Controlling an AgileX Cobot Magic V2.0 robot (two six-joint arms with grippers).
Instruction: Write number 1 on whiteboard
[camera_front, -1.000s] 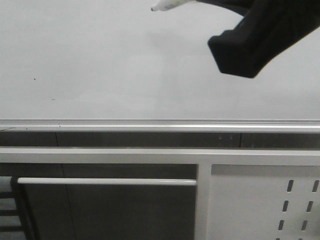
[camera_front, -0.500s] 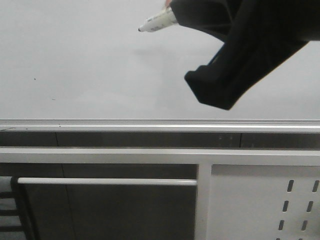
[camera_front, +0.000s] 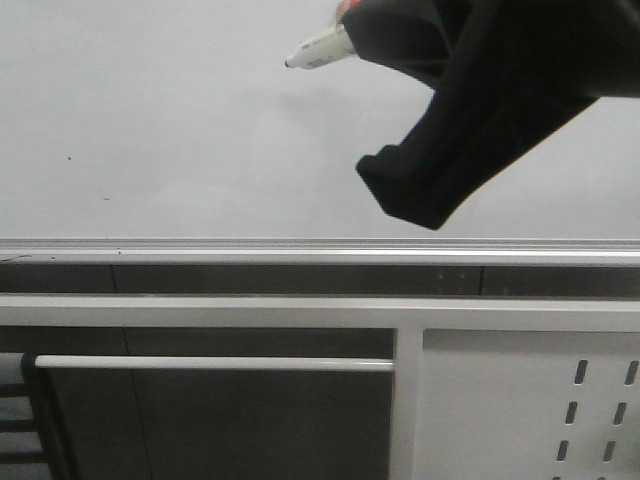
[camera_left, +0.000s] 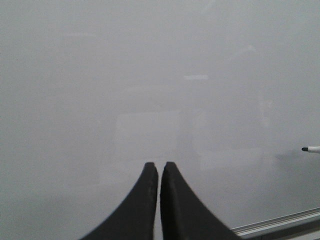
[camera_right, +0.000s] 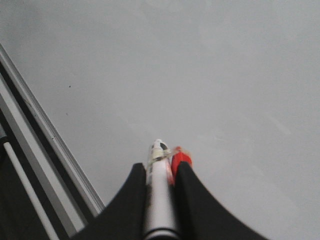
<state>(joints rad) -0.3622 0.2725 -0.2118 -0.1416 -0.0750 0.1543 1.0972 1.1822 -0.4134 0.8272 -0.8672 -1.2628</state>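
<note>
The whiteboard (camera_front: 150, 120) fills the upper half of the front view and the background of both wrist views (camera_left: 100, 75) (camera_right: 225, 75). No number 1 shows on it. My right gripper (camera_front: 360, 35) is at the top right, shut on a white marker (camera_front: 318, 49) with a red part beside it (camera_right: 181, 159). The marker's dark tip points left at the board; I cannot tell whether it touches. That tip also shows in the left wrist view as the marker tip (camera_left: 311, 149). My left gripper (camera_left: 159, 165) faces bare board, shut and holding nothing.
The board's silver bottom rail (camera_front: 300, 245) runs across the whole width. Below it are a white frame with a horizontal bar (camera_front: 200, 363) and a white perforated panel (camera_front: 530, 400) at the lower right. Small dark specks (camera_front: 69, 157) mark the board's left side.
The right gripper with the marker has come down and to the left over the last second. In the last half second it shifted only slightly.
</note>
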